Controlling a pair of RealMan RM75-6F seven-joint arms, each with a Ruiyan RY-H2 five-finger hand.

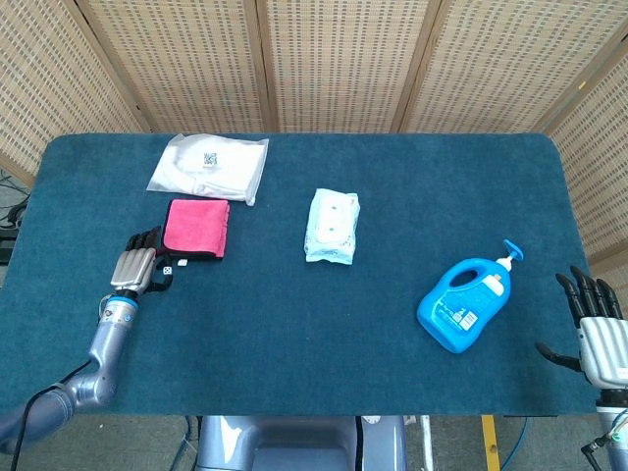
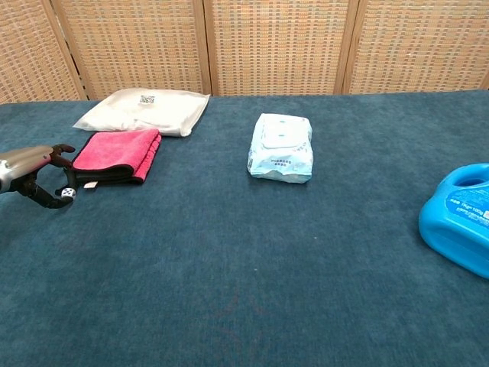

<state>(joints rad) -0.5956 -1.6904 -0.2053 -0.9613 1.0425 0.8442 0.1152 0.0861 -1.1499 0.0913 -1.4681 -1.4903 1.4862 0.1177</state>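
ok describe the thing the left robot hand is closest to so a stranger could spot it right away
Start at the blue-carpeted table and look to its far-left part, just in front of the flat white packet. There lies a folded pink cloth, right beside the left robot hand. It is the only pink, soft fabric item on the table.

white pouch [image 1: 208, 166], wipes pack [image 1: 332, 225], blue bottle [image 1: 465, 304]

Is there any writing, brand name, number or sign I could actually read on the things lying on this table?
None can be read.
White packet: a small square code mark, too small to read.
Blue bottle: a white label with print, blurred.
Wipes pack: faint print on the front, too small to read.
Pink cloth: no writing shows.
Left hand: a tiny white dotted mark at its fingers, not legible.
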